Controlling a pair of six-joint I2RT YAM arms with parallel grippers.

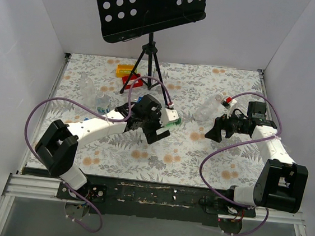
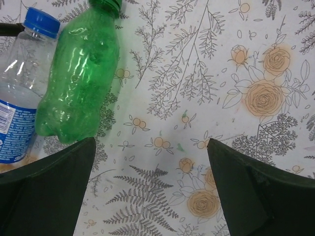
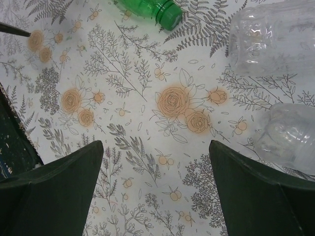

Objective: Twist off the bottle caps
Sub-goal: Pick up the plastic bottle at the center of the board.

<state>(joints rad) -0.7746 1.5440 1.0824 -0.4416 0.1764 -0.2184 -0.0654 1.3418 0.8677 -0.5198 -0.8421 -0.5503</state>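
A green bottle (image 2: pixel 78 73) lies on the flowered cloth with its green cap (image 2: pixel 106 4) pointing away. It rests just ahead and left of my left gripper (image 2: pixel 150 147), which is open and holds nothing. Beside it lies a clear bottle (image 2: pixel 15 88) with a blue-white label and a blue cap (image 2: pixel 42 19). My right gripper (image 3: pixel 155 147) is open over bare cloth. The green cap (image 3: pixel 170 14) shows at the top of its view, and two clear bottles (image 3: pixel 270 39) (image 3: pixel 290 142) lie to its right. From above, the left gripper (image 1: pixel 159 130) covers most of the green bottle.
A black tripod (image 1: pixel 148 55) with a perforated music stand rises at the back centre, with red and yellow blocks (image 1: pixel 129 75) at its foot. More clear bottles (image 1: pixel 90 91) lie at the left, and one (image 1: pixel 209 107) lies near the right gripper (image 1: pixel 212 134). White walls close in three sides.
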